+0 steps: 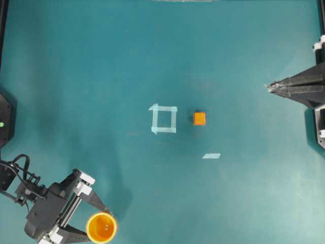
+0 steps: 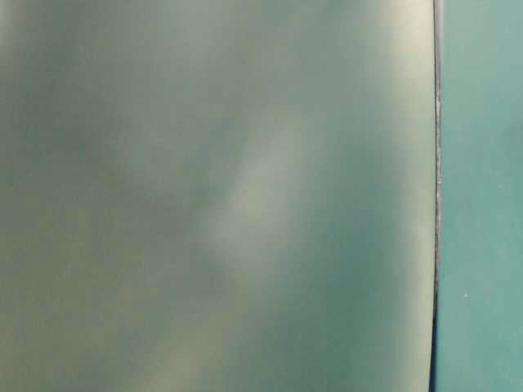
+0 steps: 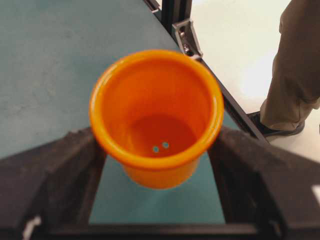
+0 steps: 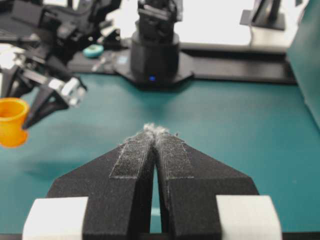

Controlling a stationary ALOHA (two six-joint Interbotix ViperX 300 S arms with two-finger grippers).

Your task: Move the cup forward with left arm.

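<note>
1. The cup (image 1: pixel 101 227) sits upright, mouth up, at the near left of the desk (image 1: pixel 101 76), close to its near edge.
2. The left pincer (image 1: pixel 104 223) is spread wide, clasping the cup, with one finger on either side under its rim.
3. Bare desk stretches beyond to a tape square (image 1: pixel 164 119) and an orange cube (image 1: pixel 199 118).
4. Far right, the right pincer (image 1: pixel 269 87) is closed, empty.
5. The table-level view is a blur.

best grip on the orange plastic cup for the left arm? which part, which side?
Grip the small round orange plastic cup across its wall, just under the flared rim, coming level from the left gripper's side. It stands upright, open end up, and tapers downward, so the rim stops it slipping. The jaws already flank it, one on each side; whether they press it is unclear.
</note>
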